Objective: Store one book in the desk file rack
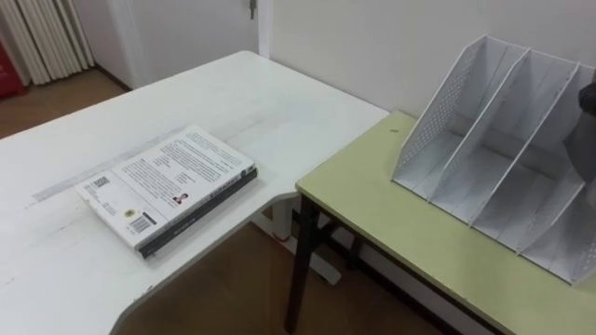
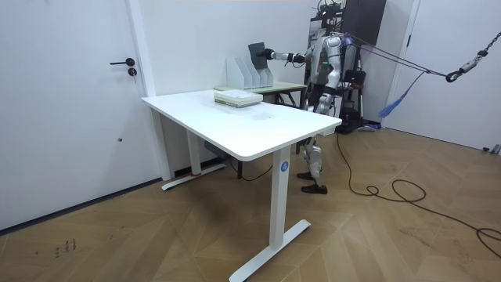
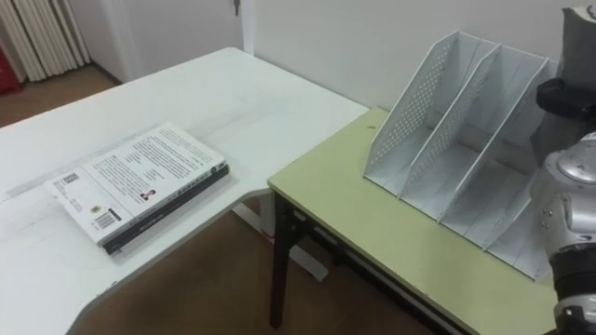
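Note:
A white mesh file rack (image 3: 453, 140) with several slanted slots stands on the green table (image 3: 372, 214) to my right. My right hand (image 3: 557, 95) is at the rack's right end and is shut on a dark grey book (image 3: 580, 37), held upright. The room view has this book (image 2: 257, 55) at the end of my outstretched arm, by the rack (image 2: 241, 72). A stack of two more books (image 1: 168, 186), light cover on top, lies flat on the white desk (image 1: 56, 270) to my left.
I stand at the green table, behind the white desk's far corner. A gap of wooden floor (image 1: 233, 288) shows between the two tabletops. The wall runs close behind the rack, and a white door (image 2: 74, 102) is at the room view's left.

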Robot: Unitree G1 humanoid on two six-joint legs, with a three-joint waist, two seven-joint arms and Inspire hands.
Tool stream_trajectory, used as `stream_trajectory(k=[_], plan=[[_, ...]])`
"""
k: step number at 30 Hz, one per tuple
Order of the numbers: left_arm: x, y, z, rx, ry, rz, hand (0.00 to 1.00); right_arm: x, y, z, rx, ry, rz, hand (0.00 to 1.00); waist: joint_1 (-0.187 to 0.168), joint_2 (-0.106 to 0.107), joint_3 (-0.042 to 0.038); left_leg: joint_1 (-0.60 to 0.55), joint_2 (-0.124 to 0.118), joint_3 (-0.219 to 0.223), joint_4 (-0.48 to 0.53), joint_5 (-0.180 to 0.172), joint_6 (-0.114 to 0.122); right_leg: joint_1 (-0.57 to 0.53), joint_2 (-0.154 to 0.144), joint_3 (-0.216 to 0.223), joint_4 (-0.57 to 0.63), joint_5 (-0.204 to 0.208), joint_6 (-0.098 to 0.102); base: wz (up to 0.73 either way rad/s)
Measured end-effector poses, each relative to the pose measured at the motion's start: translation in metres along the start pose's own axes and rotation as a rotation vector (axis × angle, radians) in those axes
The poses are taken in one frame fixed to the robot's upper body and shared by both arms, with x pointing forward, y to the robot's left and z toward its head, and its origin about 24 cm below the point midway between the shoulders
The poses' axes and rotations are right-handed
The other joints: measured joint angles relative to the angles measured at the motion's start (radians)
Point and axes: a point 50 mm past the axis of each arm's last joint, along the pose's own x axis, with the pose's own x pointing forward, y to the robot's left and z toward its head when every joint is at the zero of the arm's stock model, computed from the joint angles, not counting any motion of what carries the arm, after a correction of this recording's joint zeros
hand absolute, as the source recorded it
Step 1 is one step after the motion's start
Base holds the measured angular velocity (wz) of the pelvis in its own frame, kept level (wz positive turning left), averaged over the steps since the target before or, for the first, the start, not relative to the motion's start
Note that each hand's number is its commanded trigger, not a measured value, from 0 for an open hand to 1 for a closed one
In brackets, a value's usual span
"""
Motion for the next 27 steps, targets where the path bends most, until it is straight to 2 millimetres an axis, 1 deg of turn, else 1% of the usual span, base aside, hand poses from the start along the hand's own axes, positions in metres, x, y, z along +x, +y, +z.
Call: stream_trajectory(k=[1, 2, 3, 8, 12, 15, 17, 22, 25, 27], plan=[[0.0, 0.0, 0.0, 0.0, 0.001, 0.001, 0.0, 0.0, 0.0, -0.001, -0.002, 0.003, -0.001, 0.82, 0.0, 0.001, -0.0002, 0.0, 0.0, -0.001, 0.0, 0.0, 0.0, 0.0, 0.0, -0.001, 0.0, 0.0, 0.0, 0.03], [0.0, 0.0, 0.0, 0.0, 0.001, 0.003, 0.0, 0.0, -0.001, -0.002, -0.004, 0.009, -0.003, 0.44, 0.0, 0.002, 0.0, 0.0, 0.0, -0.003, 0.0, 0.0, 0.0, 0.001, 0.0, -0.003, 0.0, 0.0, 0.0, 0.05], [0.0, 0.0, 0.0, -0.001, 0.001, 0.004, 0.0, 0.0, -0.001, -0.004, 0.003, 0.02, -0.003, 0.0, -0.002, 0.003, 0.0002, 0.0, 0.0, -0.004, 0.0, 0.0, 0.0, 0.002, -0.001, -0.005, 0.0, 0.0, 0.0, 0.04], [0.0, 0.001, -0.001, -0.002, 0.003, 0.011, 0.0, 0.001, -0.001, -0.008, 0.025, 0.053, -0.005, 0.0, 0.0, 0.006, 0.0008, 0.002, 0.0, -0.007, 0.002, 0.0, 0.0, 0.008, -0.001, -0.009, -0.003, 0.0, 0.0, 0.02], [0.0, 0.001, -0.002, 0.0, 0.009, 0.011, 0.0, 0.001, -0.003, -0.015, 0.022, 0.083, -0.013, 0.0, -0.002, 0.013, -0.001, 0.003, 0.0, -0.007, 0.001, 0.0, 0.0, 0.013, -0.001, -0.01, -0.014, 0.0, 0.0, 0.02], [0.0, -0.001, -0.003, 0.011, 0.016, 0.003, 0.0, 0.001, -0.004, -0.016, 0.018, 0.089, -0.015, 0.0, -0.003, 0.026, 0.0016, 0.002, 0.0, -0.007, -0.001, 0.0, 0.0, 0.015, 0.0, -0.008, -0.008, 0.001, 0.0, -0.01], [0.0, -0.001, -0.003, 0.016, 0.019, -0.001, 0.0, 0.001, -0.004, -0.016, 0.019, 0.087, -0.018, 0.0, -0.004, 0.03, 0.004, 0.002, 0.0, -0.007, -0.002, 0.0, 0.0, 0.012, 0.0, -0.008, -0.002, 0.0, 0.0, -0.02], [0.0, -0.001, -0.003, 0.011, 0.02, -0.003, 0.0, 0.001, -0.004, -0.016, 0.019, 0.086, -0.023, 0.0, -0.003, 0.025, 0.0067, 0.002, -0.001, -0.007, 0.0, 0.0, 0.0, 0.012, -0.002, -0.008, -0.001, 0.0, 0.0, 0.0], [0.0, 0.0, -0.003, 0.012, 0.019, 0.0, 0.0, 0.001, -0.004, -0.016, 0.013, 0.084, -0.028, 0.0, -0.001, 0.019, 0.0056, 0.003, -0.001, -0.005, 0.001, 0.001, 0.001, 0.009, -0.002, -0.007, -0.003, 0.0, 0.001, 0.0], [0.0, 0.001, -0.003, 0.012, 0.019, 0.002, 0.0, 0.001, -0.004, -0.016, 0.013, 0.083, -0.029, 0.0, -0.001, 0.016, 0.0028, 0.004, -0.001, -0.006, 0.002, 0.001, 0.001, 0.011, -0.002, -0.007, -0.012, -0.001, 0.001, 0.0]])
